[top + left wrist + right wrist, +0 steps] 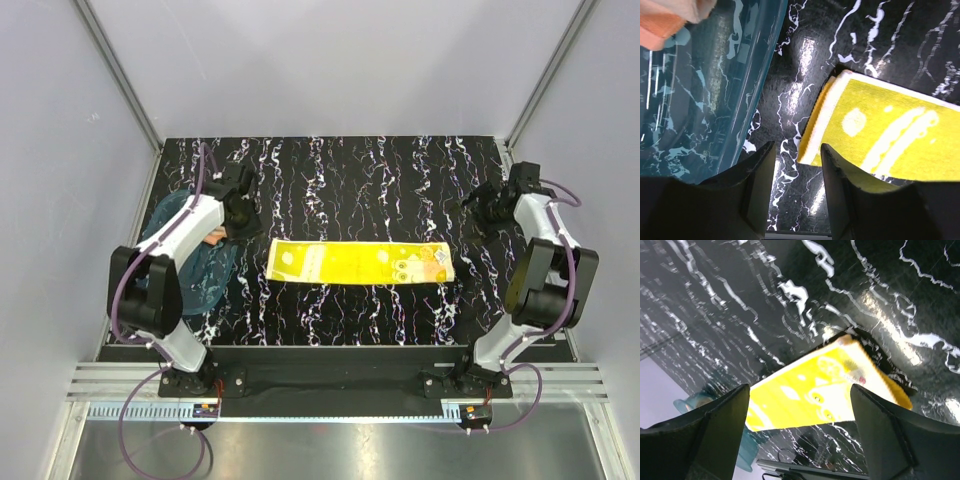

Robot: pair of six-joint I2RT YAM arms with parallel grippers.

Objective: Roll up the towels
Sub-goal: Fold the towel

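Top external view: the yellow towel with cream markings [360, 262] lies flat as a long folded strip in the middle of the black marbled table [350, 170], not yet rolled. The orange-pink towel [662, 22] sits in the translucent teal plastic tray [205, 285] at the left; whether it is rolled I cannot tell. The left gripper [795, 155] hangs between the tray and the strip's left end, jaws partly apart, holding nothing. The right gripper [799, 392] hovers beyond the strip's right end, jaws spread wide, empty. At most half the job looks done.
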